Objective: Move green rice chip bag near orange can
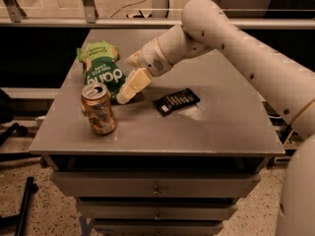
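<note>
The green rice chip bag (100, 68) lies flat on the grey table (206, 127) at the left, its dark green patch with white letters facing up. The orange can (99, 108) stands upright just in front of the bag, a small gap from its near edge. My gripper (125, 80) is at the bag's right edge, low over the table. Its fingers (133, 85) are spread apart, and nothing is held between them. The lower finger points down-left, toward the can.
A small black flat wrapper (176, 101) lies on the table to the right of the gripper. My white arm (236, 43) reaches in from the right, over the table's back half. Drawers (155, 186) sit under the tabletop. A rail (74, 22) runs behind.
</note>
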Available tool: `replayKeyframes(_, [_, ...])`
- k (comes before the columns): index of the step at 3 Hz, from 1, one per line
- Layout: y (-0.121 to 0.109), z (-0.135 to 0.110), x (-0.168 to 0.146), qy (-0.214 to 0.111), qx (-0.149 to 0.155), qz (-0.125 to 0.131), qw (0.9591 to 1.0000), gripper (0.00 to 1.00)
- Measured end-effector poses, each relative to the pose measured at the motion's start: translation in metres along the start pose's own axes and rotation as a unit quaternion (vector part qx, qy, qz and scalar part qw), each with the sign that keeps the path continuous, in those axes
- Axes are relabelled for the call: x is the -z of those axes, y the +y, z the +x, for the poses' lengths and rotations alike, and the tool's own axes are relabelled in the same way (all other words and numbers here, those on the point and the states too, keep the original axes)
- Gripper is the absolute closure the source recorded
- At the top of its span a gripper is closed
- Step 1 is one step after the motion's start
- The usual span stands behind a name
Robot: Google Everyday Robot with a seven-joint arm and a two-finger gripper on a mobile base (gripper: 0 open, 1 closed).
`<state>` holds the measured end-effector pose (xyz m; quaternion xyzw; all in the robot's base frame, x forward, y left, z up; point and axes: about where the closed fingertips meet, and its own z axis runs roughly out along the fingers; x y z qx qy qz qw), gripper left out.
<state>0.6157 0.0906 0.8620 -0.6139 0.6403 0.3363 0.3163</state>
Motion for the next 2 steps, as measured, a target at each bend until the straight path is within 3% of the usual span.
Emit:
replayKeyframes(1, [0.01, 0.006, 0.04, 0.011, -0.003, 0.049, 0.9987, 0.0])
replayKeyframes(2, [0.027, 0.015, 0.087, 0.008, -0.012, 0.105, 0.9944, 0.0])
